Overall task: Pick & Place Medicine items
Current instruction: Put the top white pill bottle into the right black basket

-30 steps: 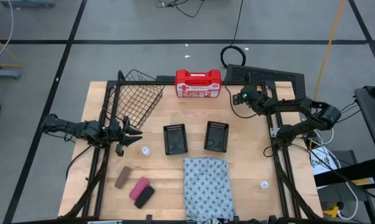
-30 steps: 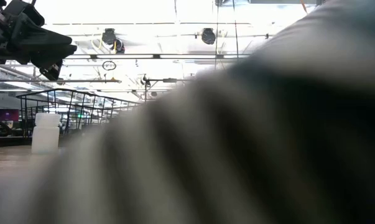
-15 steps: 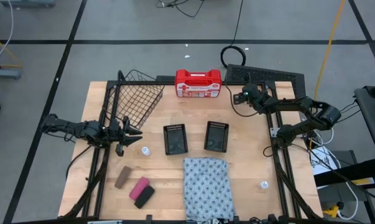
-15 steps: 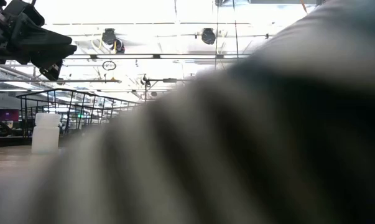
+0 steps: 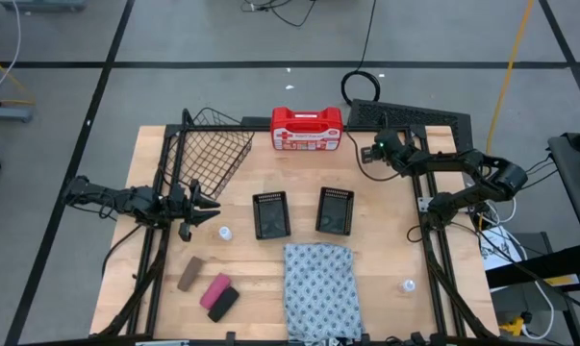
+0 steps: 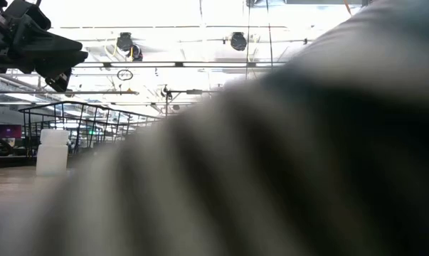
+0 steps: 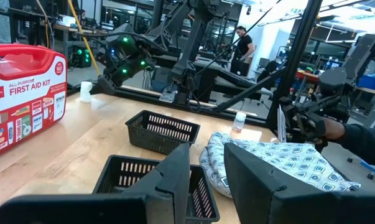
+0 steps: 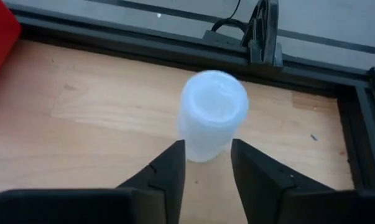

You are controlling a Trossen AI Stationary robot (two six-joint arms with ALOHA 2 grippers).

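Now my right gripper (image 8: 204, 163) hovers spread at the table's far right, a whitish bottle (image 8: 212, 116) upright just beyond its fingertips, near the red case (image 5: 307, 129). It looks light, smooth and tippy; I'd pinch mid-body. My left gripper (image 7: 207, 175) waits open by the basket (image 5: 211, 149).

Right pincer (image 5: 369, 151) closed partway; nothing else moved.

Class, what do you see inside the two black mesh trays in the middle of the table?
Both trays look empty from above: only dark mesh floor shows. In the left wrist view, the nearer tray's floor is partly hidden behind the left gripper.
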